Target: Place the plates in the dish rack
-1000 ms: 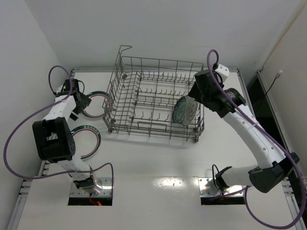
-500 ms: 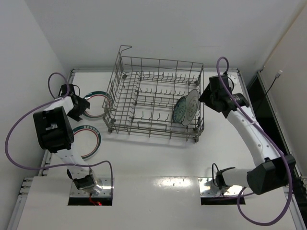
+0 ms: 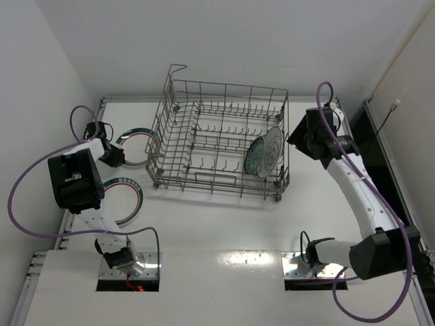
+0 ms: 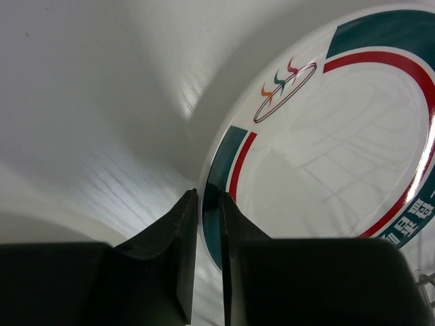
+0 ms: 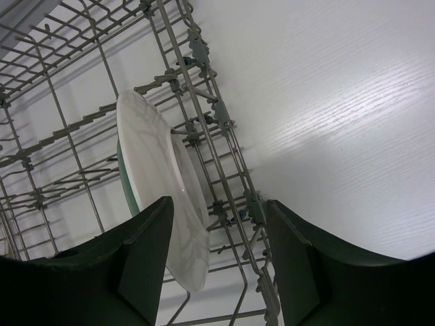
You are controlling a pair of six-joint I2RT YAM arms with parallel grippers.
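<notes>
- Left jaws clench the rim of a banded plate (image 4: 326, 149), flat on the desk (image 3: 224, 231) at far left.
- Right jaws hang spread beside the rack (image 3: 231, 85), centre, which holds two plates (image 3: 266, 153).
- Next, probably: lift, tilt upright, slot between tines (image 3: 217, 129).

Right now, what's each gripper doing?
Left gripper: shut on the rim of a banded plate.
Right gripper: open, holding nothing.

Fixed overhead view down over the whole table (image 3: 224, 224), left wrist close on a banded plate (image 4: 326, 156), right wrist near the dish rack (image 5: 219, 112), both spots also in overhead
</notes>
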